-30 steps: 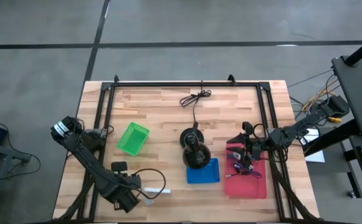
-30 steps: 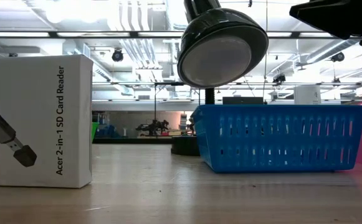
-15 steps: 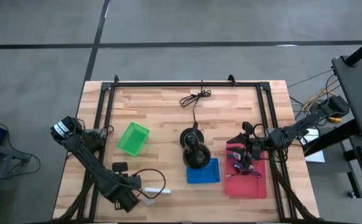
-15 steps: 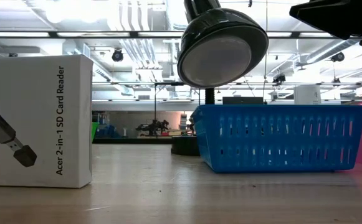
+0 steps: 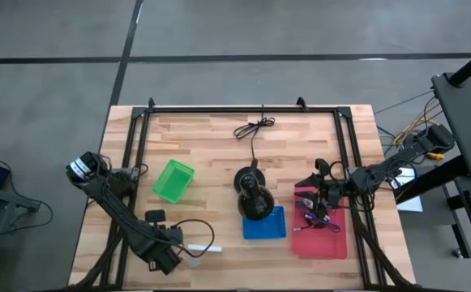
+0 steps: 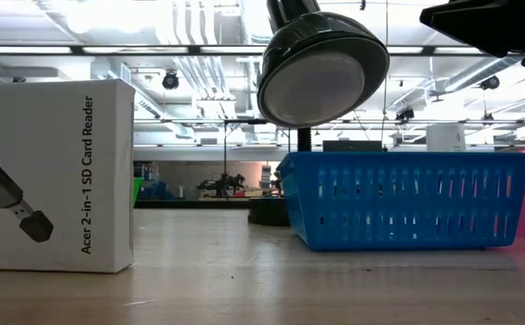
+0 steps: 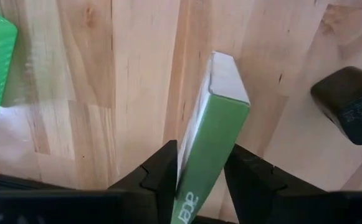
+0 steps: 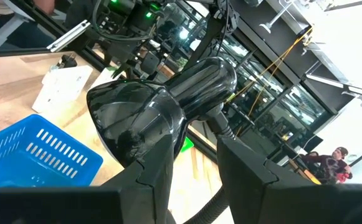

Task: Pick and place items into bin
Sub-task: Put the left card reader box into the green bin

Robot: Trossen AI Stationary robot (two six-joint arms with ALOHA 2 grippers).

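Note:
A white box with a green narrow side (image 7: pixel 213 140), printed "acer" (image 6: pixel 50 176), stands on its narrow edge on the table near the front left (image 5: pixel 203 250). My left gripper (image 7: pixel 200 177) is shut on it. My right gripper (image 8: pixel 193 180) is open and empty, hovering over the red bin (image 5: pixel 330 243), which holds purple oddments (image 5: pixel 316 217). It faces the black joystick-like stand (image 5: pixel 254 195). A blue bin (image 5: pixel 264 224) and a green bin (image 5: pixel 173 180) stand on the table. My left gripper pinches the box's two broad white faces between its two fingers (image 7: pixel 162 177), at the end nearest the arm (image 7: pixel 196 186). The fingers point almost straight down, one on each side of the box. The box stands upright with its bottom edge on the table (image 6: pixel 54 268).
A black adapter (image 5: pixel 155 216) lies beside the box. A long black cord (image 5: pixel 254 128) runs from the stand toward the far edge. Black rails (image 5: pixel 243 109) frame the table.

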